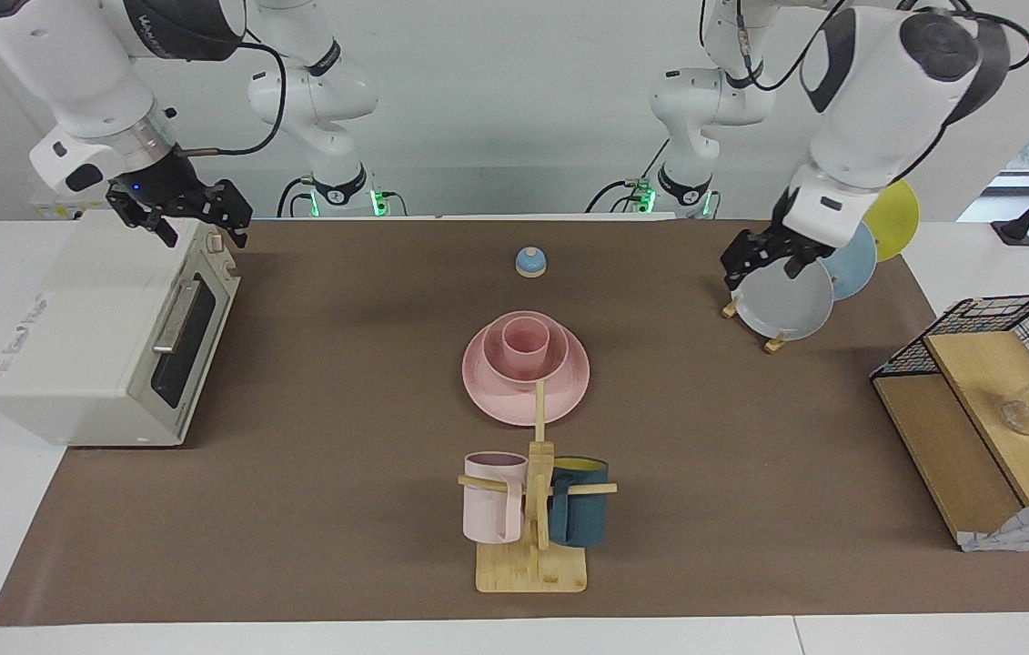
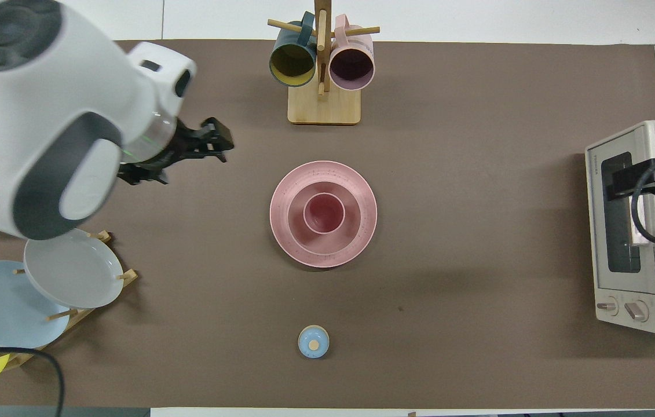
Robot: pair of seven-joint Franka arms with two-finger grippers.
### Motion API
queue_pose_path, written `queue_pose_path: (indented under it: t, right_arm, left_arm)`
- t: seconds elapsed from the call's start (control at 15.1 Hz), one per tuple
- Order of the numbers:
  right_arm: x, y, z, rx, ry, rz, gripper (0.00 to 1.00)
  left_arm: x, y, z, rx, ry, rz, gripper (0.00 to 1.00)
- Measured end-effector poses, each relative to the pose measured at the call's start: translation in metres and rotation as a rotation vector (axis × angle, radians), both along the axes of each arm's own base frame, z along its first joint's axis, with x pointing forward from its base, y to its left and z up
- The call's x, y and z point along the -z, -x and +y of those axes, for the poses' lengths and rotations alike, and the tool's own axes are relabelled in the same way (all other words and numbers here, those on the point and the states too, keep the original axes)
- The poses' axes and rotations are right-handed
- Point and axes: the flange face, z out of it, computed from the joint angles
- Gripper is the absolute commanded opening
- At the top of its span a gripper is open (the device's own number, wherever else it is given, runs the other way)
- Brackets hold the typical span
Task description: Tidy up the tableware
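The pink tableware stands stacked mid-table: a wide plate (image 1: 569, 396) (image 2: 356, 231), a bowl (image 1: 491, 364) (image 2: 295, 223) on it, and a small cup (image 1: 526, 344) (image 2: 324, 213) upright inside the bowl. My left gripper (image 1: 761, 259) (image 2: 179, 156) hangs open and empty in the air over the grey plate on the wooden stand, well clear of the stack. Over the top front corner of the toaster oven, my right gripper (image 1: 200, 227) (image 2: 634, 182) waits open, holding nothing.
A wooden mug tree (image 1: 532, 509) with a pale pink and a teal mug stands farther from the robots than the stack. A small blue bell (image 1: 529, 262) sits nearer. The toaster oven (image 1: 95, 337), a plate stand (image 1: 782, 305) and a wire-and-wood rack (image 1: 978, 400) occupy the table's ends.
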Motion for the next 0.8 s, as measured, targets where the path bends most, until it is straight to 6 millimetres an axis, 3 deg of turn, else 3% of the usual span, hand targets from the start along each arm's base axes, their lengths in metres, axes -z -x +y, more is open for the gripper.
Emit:
queue_pose_path:
  t: [0.07,0.2,0.46,0.8]
  right_arm:
    - [0.0,0.0,0.0,0.0,0.0,0.0,1.0]
    - [0.0,0.0,0.0,0.0,0.0,0.0,1.0]
    - [0.0,0.0,0.0,0.0,0.0,0.0,1.0]
    - [0.0,0.0,0.0,0.0,0.0,0.0,1.0]
  left_arm:
    - [0.001,0.004,0.017,0.023,0.001,0.01,1.0]
    - [0.01,0.02,0.028,0.049,-0.002,0.031,1.0]
    - [0.019,0.058,0.022,0.065,-0.016,0.037,1.0]
    - [0.0,0.062,0.017,0.091,-0.049,0.012,1.0]
